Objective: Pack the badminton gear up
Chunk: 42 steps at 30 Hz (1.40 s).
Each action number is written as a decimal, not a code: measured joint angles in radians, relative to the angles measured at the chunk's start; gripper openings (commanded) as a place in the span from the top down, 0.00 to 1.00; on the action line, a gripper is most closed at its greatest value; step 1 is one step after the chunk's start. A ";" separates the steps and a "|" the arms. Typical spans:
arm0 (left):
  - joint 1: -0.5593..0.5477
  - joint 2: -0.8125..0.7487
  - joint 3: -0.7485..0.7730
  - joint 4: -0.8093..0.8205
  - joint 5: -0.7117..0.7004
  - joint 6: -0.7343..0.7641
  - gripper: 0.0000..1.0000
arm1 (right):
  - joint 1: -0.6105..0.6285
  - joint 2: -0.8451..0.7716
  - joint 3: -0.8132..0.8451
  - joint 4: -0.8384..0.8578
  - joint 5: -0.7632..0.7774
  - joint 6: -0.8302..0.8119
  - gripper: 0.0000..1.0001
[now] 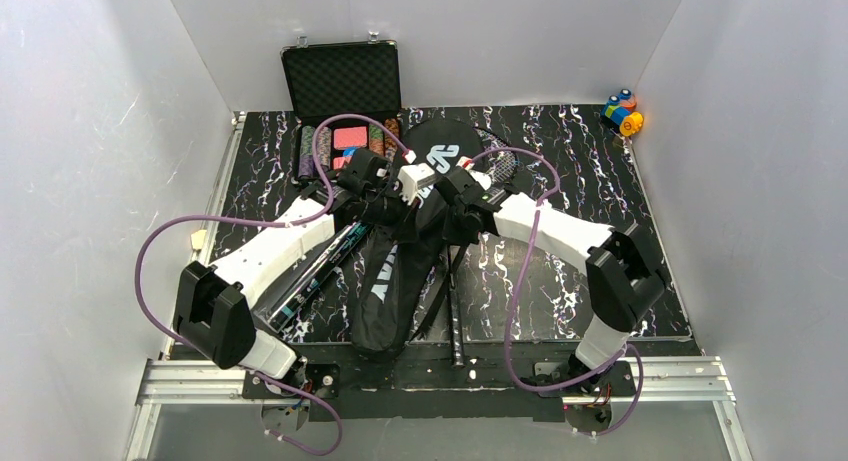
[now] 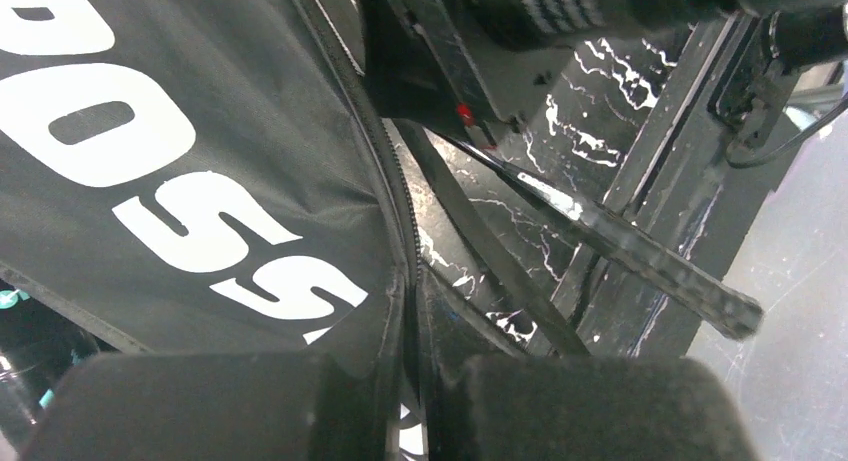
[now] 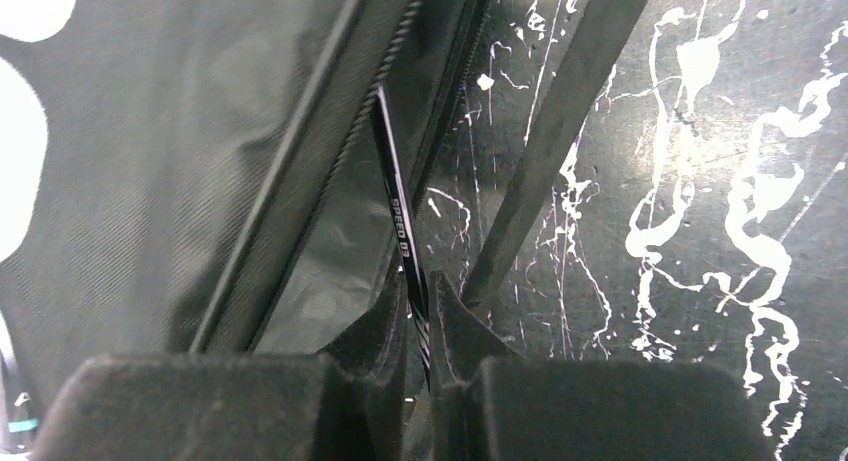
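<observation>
Reaches both arms forward and inward from the near edge, with raised elbows and dipped wrists that meet over the middle of the marbled black table (image 1: 600,191). Clenches the left gripper (image 2: 410,373) tight on the zipper edge of the bag (image 1: 385,286), which is soft woven black fabric with bold white lettering, racket-shaped, lying lengthwise mid-table with its round end away from the bases. Pinches with the right gripper (image 3: 420,331) a thin glossy racket shaft (image 3: 398,206) printed SPEED, right along the bag's zipper line. Finds a strung racket head (image 1: 503,166) just beside the bag's round end and a tape-wrapped handle (image 1: 456,326) toward the near edge; cannot tell whether both belong to the gripped shaft. Counts one bag, one long black tube (image 1: 318,271) with teal print lying partly beneath the left forearm and just beside the bag, one open foam-lined case (image 1: 340,81) of chips at the far edge, and one small cluster of colourful blocks (image 1: 621,112) in the far right corner
</observation>
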 measured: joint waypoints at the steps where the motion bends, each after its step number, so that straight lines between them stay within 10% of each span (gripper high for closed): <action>1: 0.002 0.001 0.000 0.000 0.000 0.003 1.00 | -0.009 0.014 0.000 0.005 -0.012 0.010 0.99; 11: 0.011 0.063 -0.029 0.022 0.019 0.080 1.00 | -0.051 0.076 0.010 0.065 -0.166 0.077 0.95; 30: 0.034 0.178 -0.031 -0.004 0.051 0.138 1.00 | -0.147 0.192 -0.004 0.269 -0.542 0.048 0.54; 42: 0.071 0.135 -0.031 -0.002 0.077 0.121 1.00 | -0.421 0.006 0.241 0.008 -0.344 -0.214 0.39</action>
